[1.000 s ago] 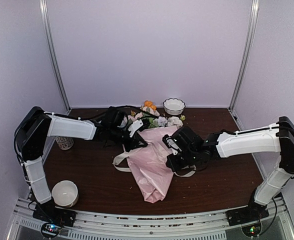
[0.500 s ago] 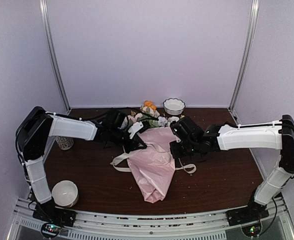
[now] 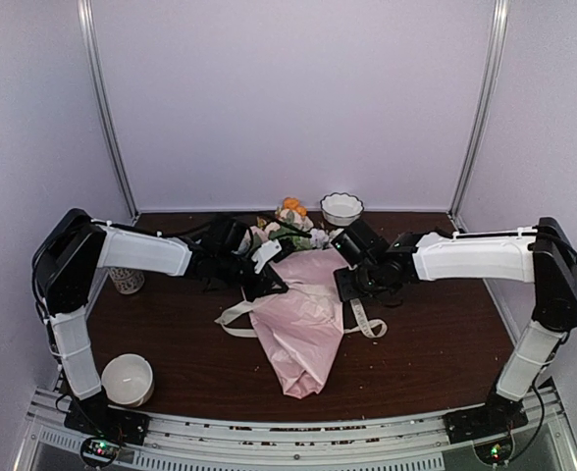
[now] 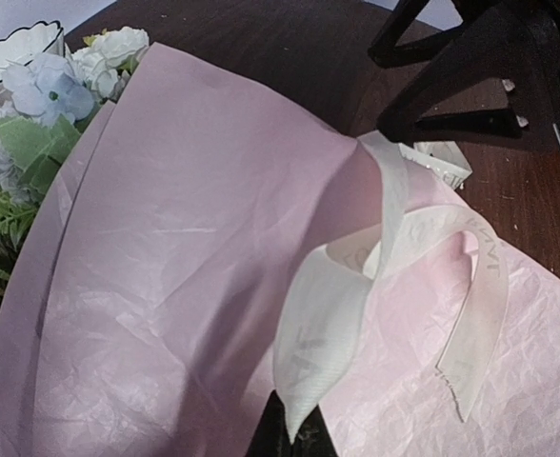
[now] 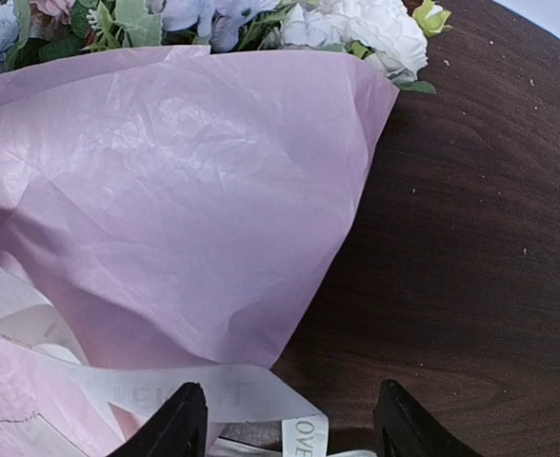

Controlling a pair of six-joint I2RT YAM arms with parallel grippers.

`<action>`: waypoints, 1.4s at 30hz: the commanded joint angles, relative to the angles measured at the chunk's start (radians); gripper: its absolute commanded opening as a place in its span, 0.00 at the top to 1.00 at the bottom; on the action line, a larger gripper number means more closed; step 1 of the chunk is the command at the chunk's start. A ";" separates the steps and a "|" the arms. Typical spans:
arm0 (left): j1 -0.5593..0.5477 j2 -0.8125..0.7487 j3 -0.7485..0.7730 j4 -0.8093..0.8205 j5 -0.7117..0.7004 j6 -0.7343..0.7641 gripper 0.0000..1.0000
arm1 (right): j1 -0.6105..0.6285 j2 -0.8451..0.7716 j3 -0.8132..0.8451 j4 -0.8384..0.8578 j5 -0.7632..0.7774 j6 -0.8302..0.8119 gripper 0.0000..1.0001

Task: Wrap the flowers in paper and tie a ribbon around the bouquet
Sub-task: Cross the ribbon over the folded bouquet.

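- The left gripper (image 3: 271,284) is pinched shut on the long, narrow cream-white satin ribbon (image 4: 335,319). In the left wrist view the strip rises from the grip in a loop with a loose tail.
- The right gripper (image 5: 290,390) stands well open, its black fingers (image 5: 177,424) apart and clamping nothing. The ribbon lies across the gap between them.
- A scalloped white bowl (image 3: 341,207) stands at the far edge of the dark wooden desk (image 3: 436,343). A plain white bowl (image 3: 127,379) sits near the front left corner, and a patterned cup (image 3: 126,281) by the left edge.
- The bouquet (image 3: 298,319), a cone of crinkly pink-lilac paper (image 5: 185,171), lies mid-desk with its tip toward the near edge. Its white, pale blue and orange artificial flowers (image 3: 290,228) point toward the far edge.
- Both grippers are at the cone's wide upper part, the left on its left side and the right at its right edge. Ribbon ends trail onto the wood on either side.
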 commanded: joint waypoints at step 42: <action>0.246 -0.270 -0.206 -0.174 -0.228 -0.350 0.66 | 0.085 0.013 -0.033 0.048 -0.196 0.037 1.00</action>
